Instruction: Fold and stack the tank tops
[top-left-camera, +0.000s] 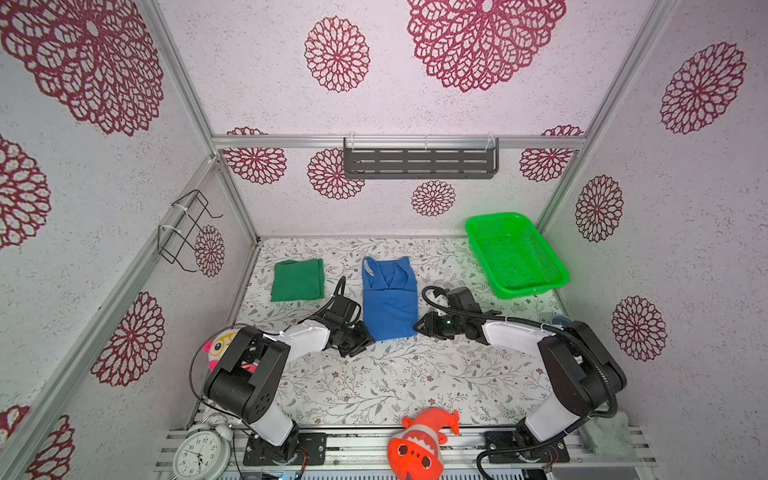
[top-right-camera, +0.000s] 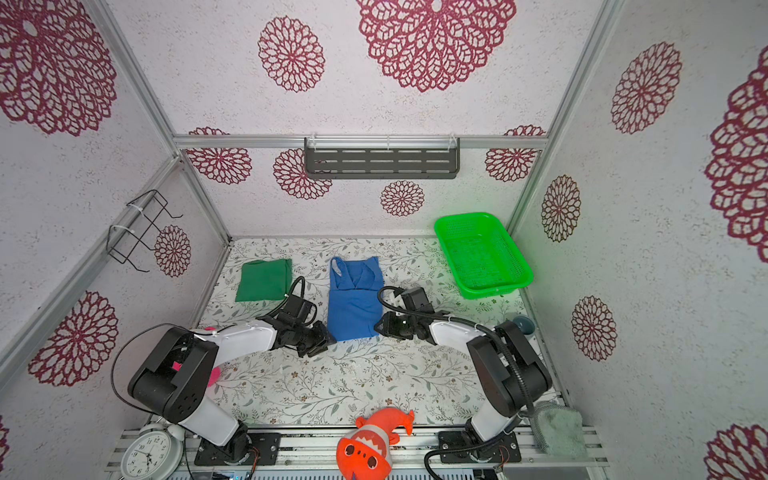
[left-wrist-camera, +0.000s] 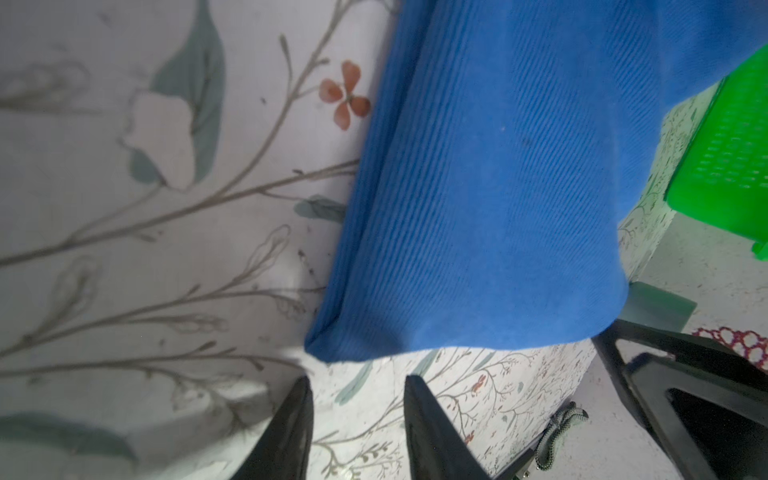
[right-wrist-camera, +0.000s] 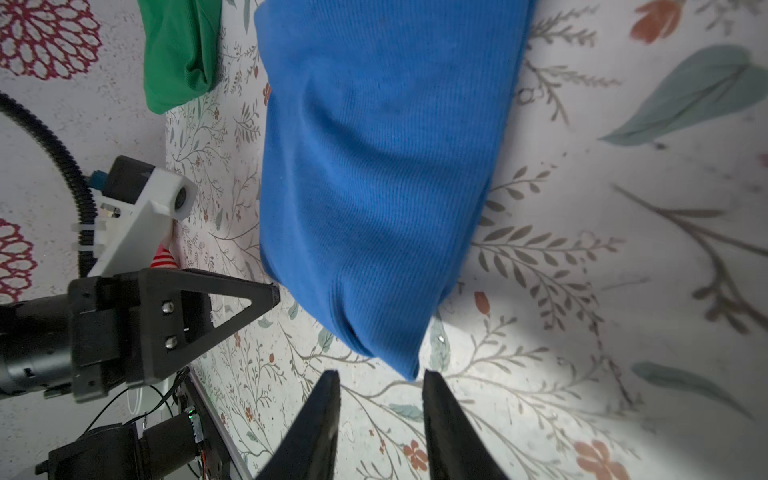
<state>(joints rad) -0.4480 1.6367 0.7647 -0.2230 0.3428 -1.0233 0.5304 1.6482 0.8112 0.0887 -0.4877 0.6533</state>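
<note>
Though seemingly folded, blue tank top (top-left-camera: 390, 299)

The blue tank top (right-wrist-camera: 382, 166) lying on the floral table (right-wrist-camera: 623, 249), one corner just before the parted tips of the right gripper (right-wrist-camera: 381, 376); green tank top (right-wrist-camera: 174, 54) beyond.

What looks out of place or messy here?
Nothing is spilled or damaged. The blue tank top is only half folded, with its straps showing, while the dark green tank top is a neat square. An orange plush toy lies across the front rail.
</note>
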